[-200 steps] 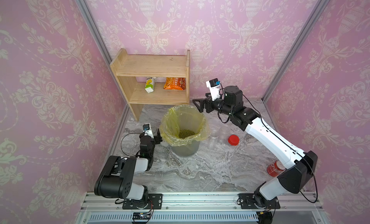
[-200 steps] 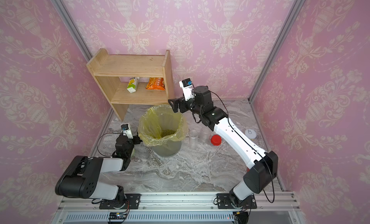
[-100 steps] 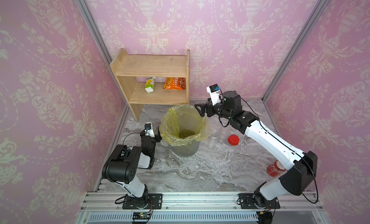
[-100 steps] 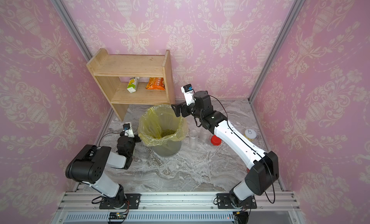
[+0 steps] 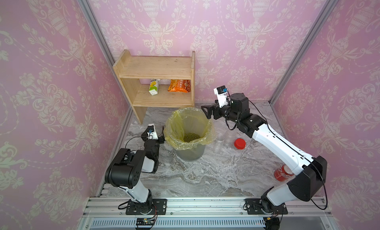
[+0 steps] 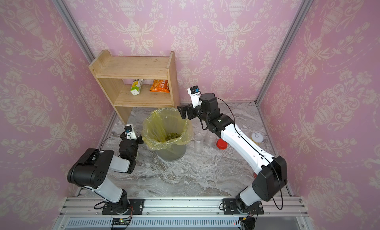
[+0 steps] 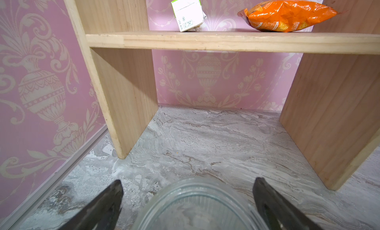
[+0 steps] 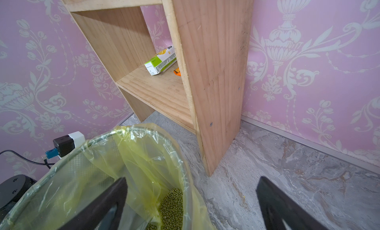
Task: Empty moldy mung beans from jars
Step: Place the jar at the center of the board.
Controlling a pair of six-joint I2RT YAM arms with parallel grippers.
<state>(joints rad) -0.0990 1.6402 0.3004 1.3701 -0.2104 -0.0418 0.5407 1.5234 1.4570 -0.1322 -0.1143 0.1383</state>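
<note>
A wide clear ribbed jar (image 7: 197, 206) stands on the marble floor between the fingers of my left gripper (image 7: 188, 182), which is open, with gaps on both sides. In both top views the left gripper (image 5: 153, 137) sits low beside the bin's left side and hides that jar. The mung beans (image 5: 191, 137) lie as a green heap inside the yellow-bagged bin (image 5: 190, 154). My right gripper (image 5: 206, 111) hovers open and empty over the bin's far right rim, with beans (image 8: 171, 206) below it. Two more clear jars (image 5: 218, 143) (image 5: 230, 137) stand open right of the bin, next to a red lid (image 5: 239, 143).
A wooden shelf (image 5: 156, 72) stands behind the bin with a carton (image 5: 154, 87) and an orange snack bag (image 5: 180, 86) on it. A red drink can (image 5: 282, 172) is by the right arm's base. A yellow tin (image 6: 257, 137) sits near the right wall.
The left gripper's jaws have spread away from the jar and the left arm's elbow has risen. The right gripper has sunk slightly toward the bin's rim.
</note>
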